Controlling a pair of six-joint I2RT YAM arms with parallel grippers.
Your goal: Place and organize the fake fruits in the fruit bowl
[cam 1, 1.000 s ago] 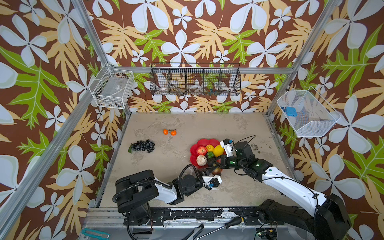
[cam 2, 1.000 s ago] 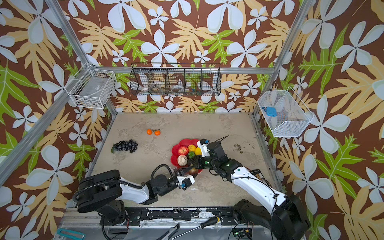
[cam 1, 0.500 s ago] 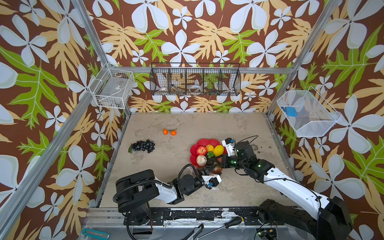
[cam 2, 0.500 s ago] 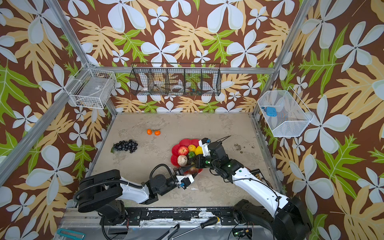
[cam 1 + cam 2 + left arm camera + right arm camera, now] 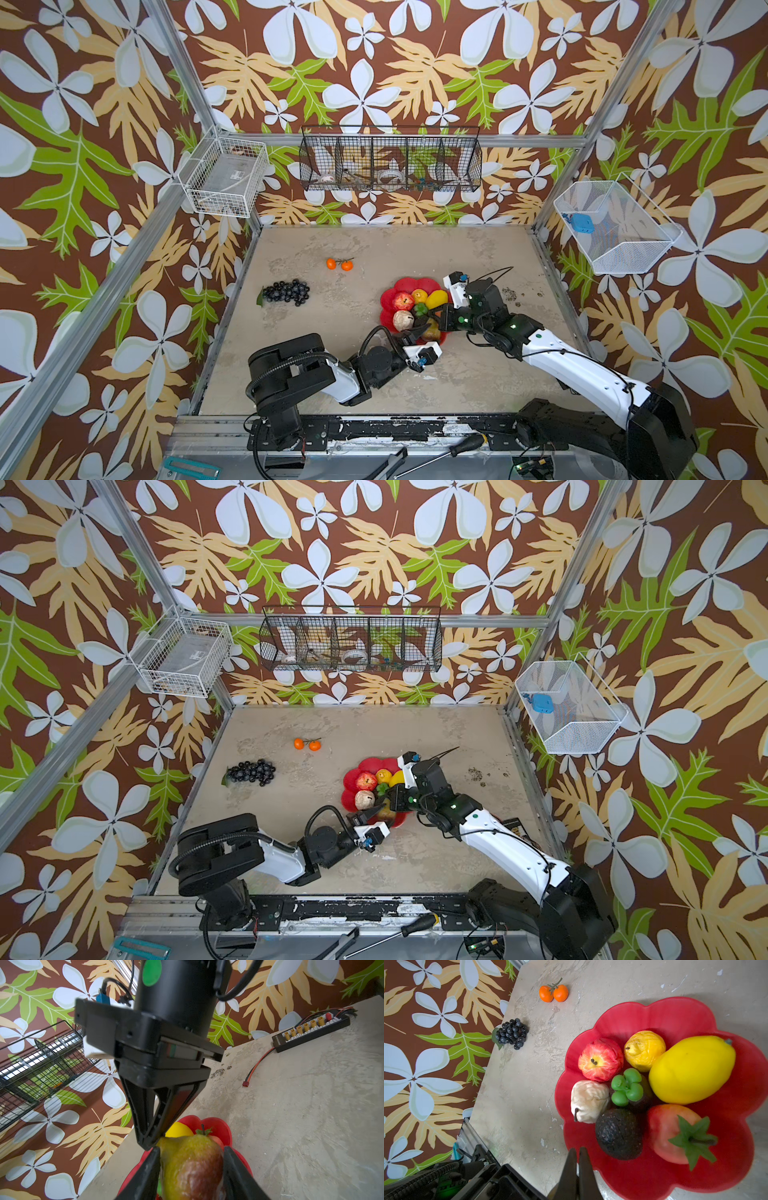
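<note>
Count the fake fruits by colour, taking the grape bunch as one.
Yellow 2: smooth lemon, wrinkled lemon
Red 2: apple, strawberry
Orange 2: oranges
Dark 3: avocado, grape bunch, green-topped fruit
Cream 1: lumpy piece
Yellow-green 1: pear
Total: 11

My fingers (image 5: 145,1174) are black; the plastic pear (image 5: 191,1165) is yellow-green blushing dark red; the glossy scalloped bowl (image 5: 664,1018) red; the tabletop (image 5: 529,1084) mottled beige.
</note>
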